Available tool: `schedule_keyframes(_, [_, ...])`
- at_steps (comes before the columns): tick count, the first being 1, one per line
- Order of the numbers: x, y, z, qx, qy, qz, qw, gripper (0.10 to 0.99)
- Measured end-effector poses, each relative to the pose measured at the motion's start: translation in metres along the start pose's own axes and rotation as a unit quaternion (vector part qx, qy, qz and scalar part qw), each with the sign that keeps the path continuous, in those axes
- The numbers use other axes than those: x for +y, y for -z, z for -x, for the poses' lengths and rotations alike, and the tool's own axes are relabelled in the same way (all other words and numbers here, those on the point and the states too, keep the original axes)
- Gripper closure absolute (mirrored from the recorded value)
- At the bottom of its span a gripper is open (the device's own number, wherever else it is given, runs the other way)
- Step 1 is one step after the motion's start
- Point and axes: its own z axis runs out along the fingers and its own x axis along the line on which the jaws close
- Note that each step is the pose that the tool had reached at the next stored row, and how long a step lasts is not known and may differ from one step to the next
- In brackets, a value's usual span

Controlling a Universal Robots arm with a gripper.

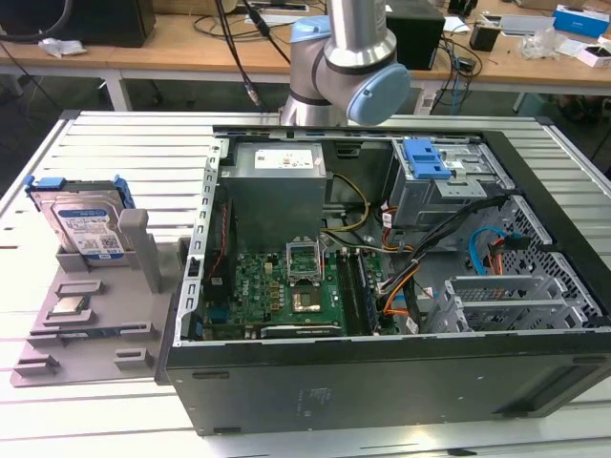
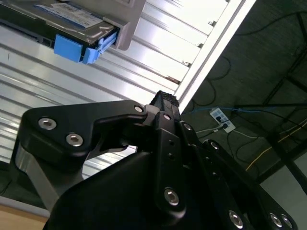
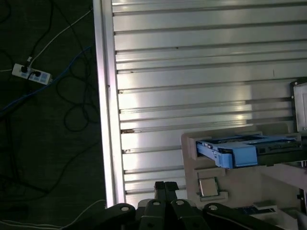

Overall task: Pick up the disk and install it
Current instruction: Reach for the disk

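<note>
The disk [image 1: 88, 224] is a silver hard drive with a white-and-blue label in a bright blue caddy. It stands on edge in a grey holder [image 1: 91, 334] on the exterior view's left. Both wrist views show it too, as the disk [image 3: 244, 151] and the disk [image 2: 72, 21], with its blue caddy end toward the camera. My gripper [image 3: 165, 184] hangs above the ribbed metal table near its edge, apart from the disk. Its black fingertips [image 2: 165, 98] are pressed together with nothing between them.
An open computer case [image 1: 382, 286] lies on the table with its motherboard, cables and a drive cage with a blue latch [image 1: 425, 157] exposed. A small square silver chip [image 1: 69, 305] sits on the holder. Beyond the table edge [image 3: 103, 120], cables and a power strip [image 3: 31, 74] lie on the floor.
</note>
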Motion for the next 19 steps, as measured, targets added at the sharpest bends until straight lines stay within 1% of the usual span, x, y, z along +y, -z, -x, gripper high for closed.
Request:
schedule_keyframes(1, [0.0004, -0.0001, 0.006, 0.0003, 0.0, -0.0001, 1.0, 0.98])
schedule_keyframes(5, [0.0014, -0.0004, 0.019, 0.0009, 0.0, -0.0001, 1.0, 0.98])
schedule_keyframes(6, [0.0017, -0.0006, 0.0233, 0.001, 0.0, -0.0001, 1.0, 0.98])
schedule_keyframes(8, [0.0021, -0.0007, 0.0284, 0.0011, 0.0, -0.0001, 1.0, 0.98])
schedule_keyframes(14, [0.0028, -0.001, 0.0384, 0.0014, 0.0, -0.0001, 1.0, 0.98])
schedule_keyframes(17, [0.0034, -0.0011, 0.0461, 0.0016, 0.0, -0.0001, 1.0, 0.98])
schedule_keyframes(19, [0.0037, -0.0012, 0.0492, 0.0017, 0.0, -0.0002, 1.0, 0.98])
